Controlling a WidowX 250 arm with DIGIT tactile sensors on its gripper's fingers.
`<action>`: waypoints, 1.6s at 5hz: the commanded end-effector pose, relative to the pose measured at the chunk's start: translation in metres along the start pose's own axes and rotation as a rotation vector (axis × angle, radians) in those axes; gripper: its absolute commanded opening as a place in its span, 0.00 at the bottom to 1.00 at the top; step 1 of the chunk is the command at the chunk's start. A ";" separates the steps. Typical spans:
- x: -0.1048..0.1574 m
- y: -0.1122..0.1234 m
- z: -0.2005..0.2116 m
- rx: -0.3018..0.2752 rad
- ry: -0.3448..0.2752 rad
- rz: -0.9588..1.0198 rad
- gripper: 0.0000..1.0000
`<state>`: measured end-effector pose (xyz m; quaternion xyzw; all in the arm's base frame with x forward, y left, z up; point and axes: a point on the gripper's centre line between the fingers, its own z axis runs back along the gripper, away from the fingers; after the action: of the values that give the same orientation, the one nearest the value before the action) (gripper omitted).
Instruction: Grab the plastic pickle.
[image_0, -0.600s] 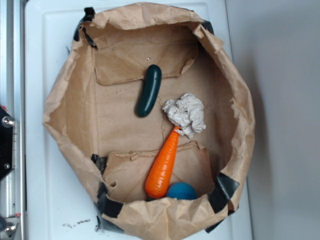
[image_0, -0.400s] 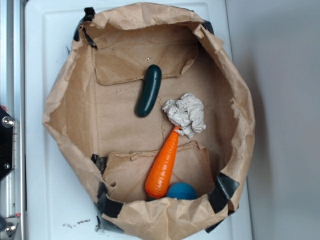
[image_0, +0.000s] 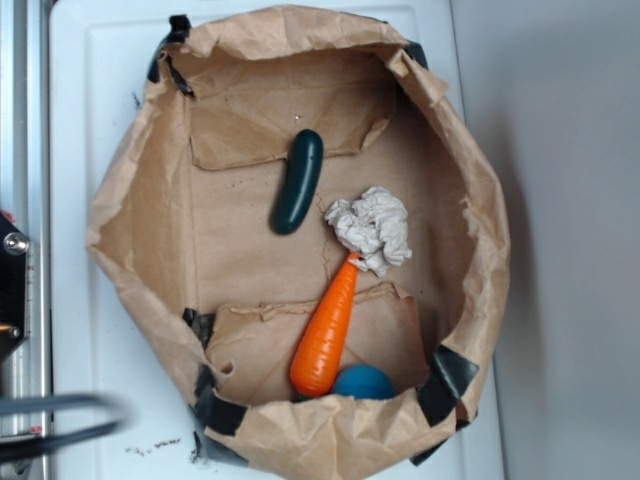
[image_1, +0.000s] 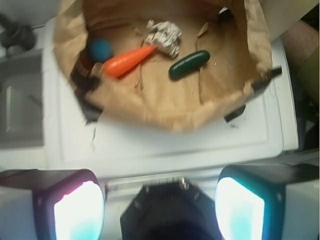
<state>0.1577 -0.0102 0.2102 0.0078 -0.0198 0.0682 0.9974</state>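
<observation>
The dark green plastic pickle (image_0: 297, 181) lies free on the floor of an open brown paper bag (image_0: 130, 200), upper middle. In the wrist view the pickle (image_1: 189, 64) lies right of centre in the bag. My gripper (image_1: 159, 205) is open and empty, its two pale fingertips (image_1: 78, 212) wide apart at the bottom of the wrist view. It sits outside the bag, well short of the pickle. In the exterior view only a blurred dark streak of the arm (image_0: 60, 420) shows at the bottom left.
An orange carrot (image_0: 327, 332), a blue ball (image_0: 362, 382) and a crumpled white paper wad (image_0: 370, 228) also lie in the bag. The bag rests on a white tray (image_0: 90, 60). A metal rail (image_0: 18, 150) runs along the left edge.
A blurred dark part of the arm has come into the exterior view at the bottom left. The pickle and the other things in the bag have not moved.
</observation>
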 end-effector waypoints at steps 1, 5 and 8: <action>0.087 0.029 -0.035 -0.014 -0.085 0.265 1.00; 0.101 0.049 -0.055 -0.104 -0.057 0.509 1.00; 0.103 0.053 -0.099 -0.119 -0.089 0.541 1.00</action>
<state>0.2569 0.0436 0.1059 -0.0510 -0.0450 0.3219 0.9443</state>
